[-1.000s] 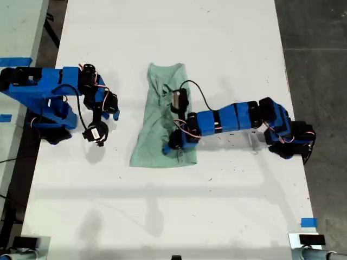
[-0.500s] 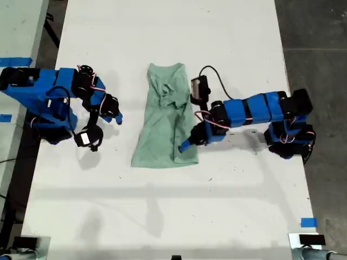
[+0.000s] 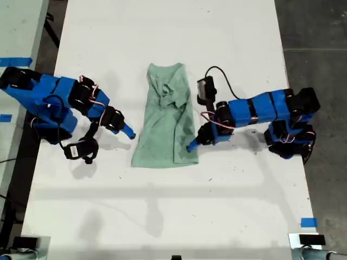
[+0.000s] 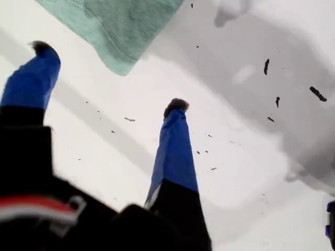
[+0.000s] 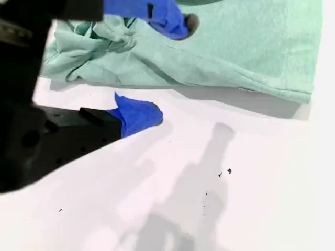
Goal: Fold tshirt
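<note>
Reaching in from the exterior view's left, my second gripper (image 3: pixel 129 133) hovers at the near long edge of the tshirt (image 3: pixel 165 124). Its jaws are spread wide and hold nothing. In its own wrist view one blue fingertip (image 5: pixel 183 23) sits over the cloth and the other over bare table.

The pale green tshirt lies mid-table (image 3: pixel 162 211) as a long, narrow strip. It is bunched and wrinkled toward the far end and flatter toward the hem nearest the camera.

At the exterior view's right, my first gripper (image 3: pixel 192 145) points down just beside the hem's corner. Its jaws are also parted and empty, with the corner of cloth ahead of its fingertips in its wrist view.

The shirt looks light, thin and limp, so it should drape and slide rather than hold any shape. A pinch through both layers at the hem corners, one gripper to each, seems the surest hold for bringing that end up over the bunched half. A grab taken mid-panel would likely only gather more wrinkles.
</note>
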`<state>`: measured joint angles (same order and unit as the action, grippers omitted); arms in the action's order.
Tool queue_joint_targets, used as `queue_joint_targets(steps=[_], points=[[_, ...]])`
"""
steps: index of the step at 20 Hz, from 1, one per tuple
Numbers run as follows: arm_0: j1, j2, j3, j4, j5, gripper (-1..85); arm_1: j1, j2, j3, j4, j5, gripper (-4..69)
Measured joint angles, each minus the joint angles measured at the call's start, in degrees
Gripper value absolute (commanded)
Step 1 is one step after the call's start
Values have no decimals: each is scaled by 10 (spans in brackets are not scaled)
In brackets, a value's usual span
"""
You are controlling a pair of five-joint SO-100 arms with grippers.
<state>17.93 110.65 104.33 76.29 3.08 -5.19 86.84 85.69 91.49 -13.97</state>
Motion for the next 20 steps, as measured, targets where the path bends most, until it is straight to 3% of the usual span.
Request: queue_joint_targets(steps=[8,9,10,11,14,17,20], points=[[4,-210,-61,-98,24,223,2,0,16,-15,0,362],[4,-231,-48,-124,24,160,2,0,16,-18,0,361],[4,-248,-24,-157,22,42,2,1,17,-19,0,359],[4,-256,8,-199,14,1,2,0,23,-20,0,359],[-4,-258,60,-274,-19,1,2,0,39,-30,7,357],[-4,-248,59,-255,-42,1,-2,0,44,-37,8,354],[-4,-245,-25,-134,-56,1,-2,0,44,-41,10,354]])
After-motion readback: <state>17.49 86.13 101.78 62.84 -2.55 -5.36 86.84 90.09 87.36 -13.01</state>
